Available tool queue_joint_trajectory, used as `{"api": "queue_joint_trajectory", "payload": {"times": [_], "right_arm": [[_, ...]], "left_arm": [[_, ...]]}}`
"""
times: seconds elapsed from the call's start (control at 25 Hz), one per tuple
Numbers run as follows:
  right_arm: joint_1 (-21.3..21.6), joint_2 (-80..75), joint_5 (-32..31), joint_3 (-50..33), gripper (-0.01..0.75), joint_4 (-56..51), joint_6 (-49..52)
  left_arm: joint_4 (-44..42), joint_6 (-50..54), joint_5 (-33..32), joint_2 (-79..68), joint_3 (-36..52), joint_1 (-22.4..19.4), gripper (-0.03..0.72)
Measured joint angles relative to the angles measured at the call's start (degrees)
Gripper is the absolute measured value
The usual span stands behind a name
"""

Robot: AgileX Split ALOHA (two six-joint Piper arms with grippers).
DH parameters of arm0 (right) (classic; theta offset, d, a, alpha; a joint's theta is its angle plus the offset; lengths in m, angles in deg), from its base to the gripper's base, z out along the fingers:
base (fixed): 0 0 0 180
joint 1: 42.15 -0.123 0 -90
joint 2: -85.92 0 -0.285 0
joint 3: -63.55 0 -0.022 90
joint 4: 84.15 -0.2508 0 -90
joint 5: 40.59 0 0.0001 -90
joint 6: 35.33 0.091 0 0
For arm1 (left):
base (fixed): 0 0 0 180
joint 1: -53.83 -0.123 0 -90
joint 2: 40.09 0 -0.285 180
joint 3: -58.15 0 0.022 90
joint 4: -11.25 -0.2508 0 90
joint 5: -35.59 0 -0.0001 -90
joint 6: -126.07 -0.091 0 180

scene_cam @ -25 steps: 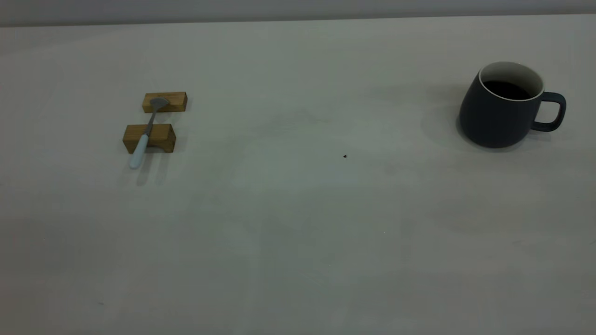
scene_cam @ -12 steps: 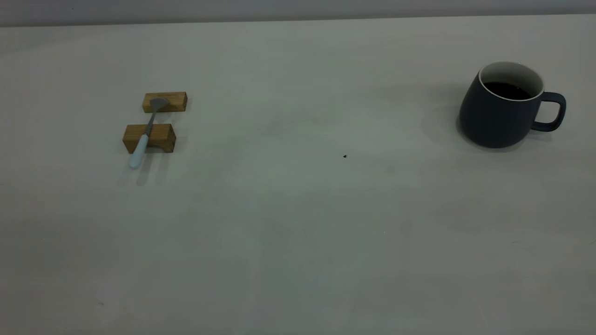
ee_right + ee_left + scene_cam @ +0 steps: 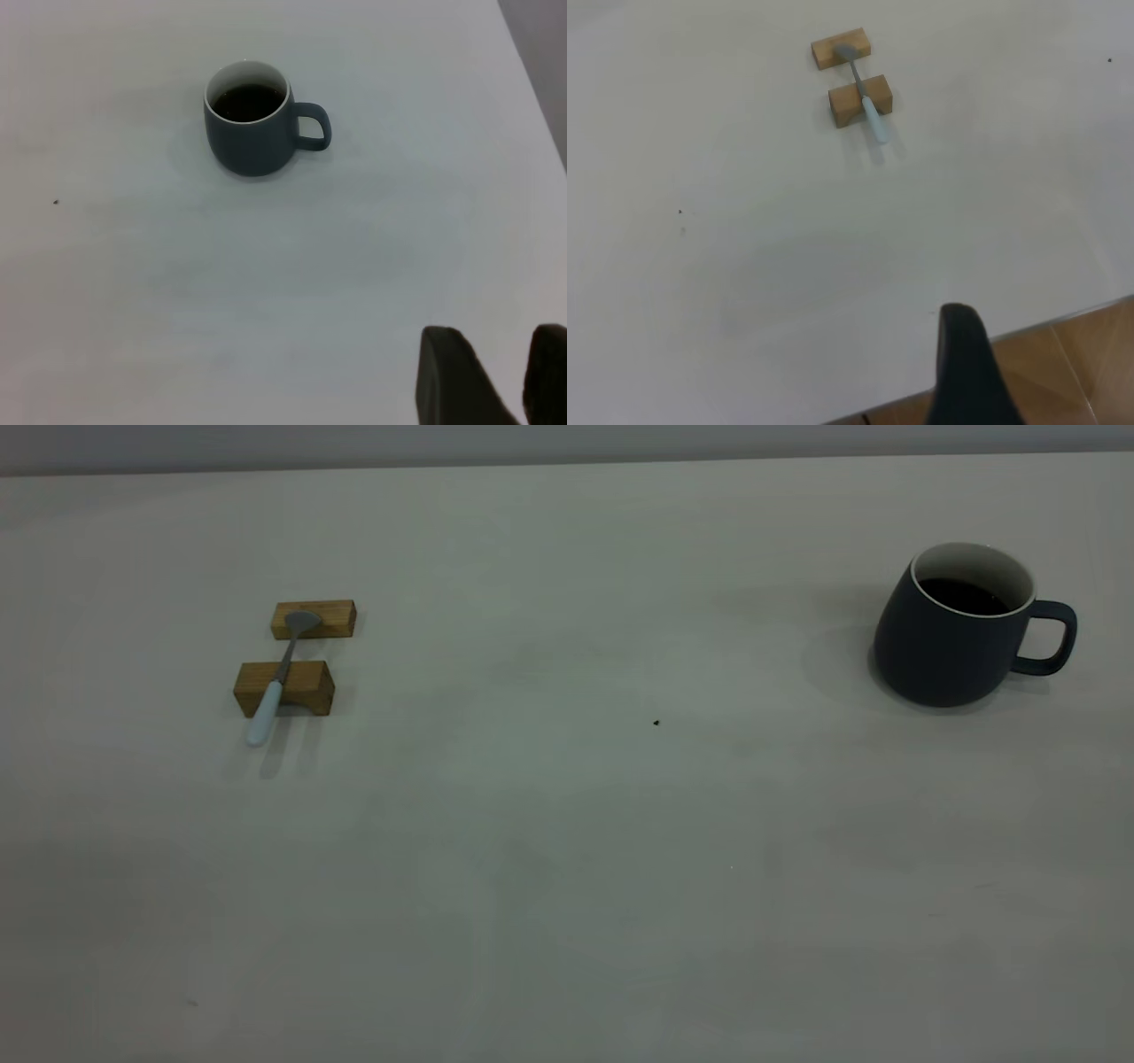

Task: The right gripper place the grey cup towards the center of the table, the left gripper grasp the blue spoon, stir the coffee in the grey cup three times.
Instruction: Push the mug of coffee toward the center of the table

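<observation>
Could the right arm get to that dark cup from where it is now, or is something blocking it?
Probably yes. The grey cup stands upright and alone on the table, with bare surface between it and the right gripper, whose two fingers stand apart. Its handle sticks out sideways, unobstructed.

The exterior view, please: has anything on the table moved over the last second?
Nothing visibly changed. The grey cup stays at the table's right side with its coffee, and the blue spoon still lies across the two wooden blocks at the left.
</observation>
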State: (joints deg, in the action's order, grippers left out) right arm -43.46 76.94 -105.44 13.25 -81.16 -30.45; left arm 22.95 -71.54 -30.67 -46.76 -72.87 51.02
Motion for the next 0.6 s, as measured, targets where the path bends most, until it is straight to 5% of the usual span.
{"api": "queue_joint_trajectory", "payload": {"times": [0.16,0.28,0.48,0.6], "right_arm": [[0.0,-3.81,1.29,0.45,0.279,-4.61,-2.76],[0.0,-11.11,4.4,1.14,0.385,-7.85,-5.96],[0.0,-27.32,13.05,1.26,0.55,-13.12,-14.88],[0.0,-37.53,20.79,1.26,0.58,-14.46,-22.57]], "left_arm": [[0.0,0.0,0.0,0.0,0.0,0.0,0.533],[0.0,0.0,0.0,0.0,0.0,0.0,0.533],[0.0,0.0,0.0,0.0,0.0,0.0,0.533],[0.0,0.0,0.0,0.0,0.0,0.0,0.533]]}}
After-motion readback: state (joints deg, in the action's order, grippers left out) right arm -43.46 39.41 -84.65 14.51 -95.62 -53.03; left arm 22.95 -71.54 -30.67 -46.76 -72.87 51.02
